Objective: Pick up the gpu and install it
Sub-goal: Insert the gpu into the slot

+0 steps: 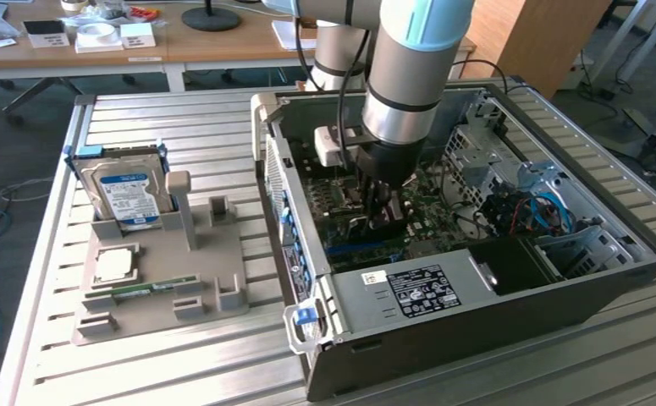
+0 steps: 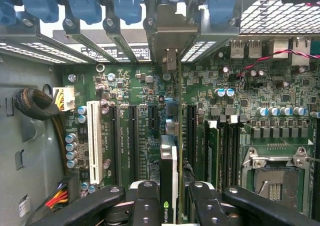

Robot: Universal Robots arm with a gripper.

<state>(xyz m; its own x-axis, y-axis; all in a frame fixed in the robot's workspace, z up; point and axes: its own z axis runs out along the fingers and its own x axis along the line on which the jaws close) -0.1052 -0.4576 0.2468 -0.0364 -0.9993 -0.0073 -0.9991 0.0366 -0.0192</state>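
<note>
My gripper (image 1: 378,211) reaches down into the open computer case (image 1: 441,330), above the green motherboard (image 1: 429,216). In the wrist view the gripper (image 2: 172,208) is shut on the gpu (image 2: 169,171), which stands edge-on between the two black fingers (image 2: 145,206). The card's silvery bracket (image 2: 170,33) sits at the case's rear wall, among the blue slot latches (image 2: 125,3). The card's lower edge lies along a black expansion slot (image 2: 176,121) on the board; whether it is seated I cannot tell.
A grey parts holder (image 1: 209,279) in the exterior view's left carries a silver hard drive with a blue label (image 1: 124,190), a processor (image 1: 115,264) and a green memory stick (image 1: 147,288). Inside the case are a white slot (image 2: 93,141), a processor socket (image 2: 272,178), memory sticks (image 2: 212,151) and cables (image 2: 35,103).
</note>
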